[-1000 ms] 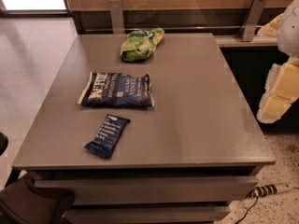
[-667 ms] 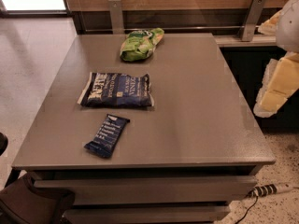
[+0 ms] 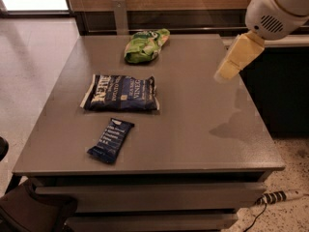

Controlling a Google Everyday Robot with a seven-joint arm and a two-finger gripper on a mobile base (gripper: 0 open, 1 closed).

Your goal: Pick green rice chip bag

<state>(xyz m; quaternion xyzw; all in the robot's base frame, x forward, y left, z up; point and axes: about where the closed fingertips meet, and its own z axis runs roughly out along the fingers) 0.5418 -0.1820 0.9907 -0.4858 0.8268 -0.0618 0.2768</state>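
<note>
The green rice chip bag (image 3: 146,45) lies at the far edge of the grey table (image 3: 203,120), left of its middle. It is bright green and puffy, with pale markings. My gripper (image 3: 236,58) hangs from the white arm at the upper right, above the table's right side. It is well to the right of the green bag and holds nothing that I can see.
A large dark navy chip bag (image 3: 120,93) lies in the table's left middle. A small dark blue bar wrapper (image 3: 111,140) lies near the front left edge. A wooden wall with a metal post (image 3: 119,14) runs behind the table. A power strip (image 3: 280,195) lies on the floor at the lower right.
The arm and gripper have swung left, from beyond the table's right edge to above its right side. The bags have not moved.
</note>
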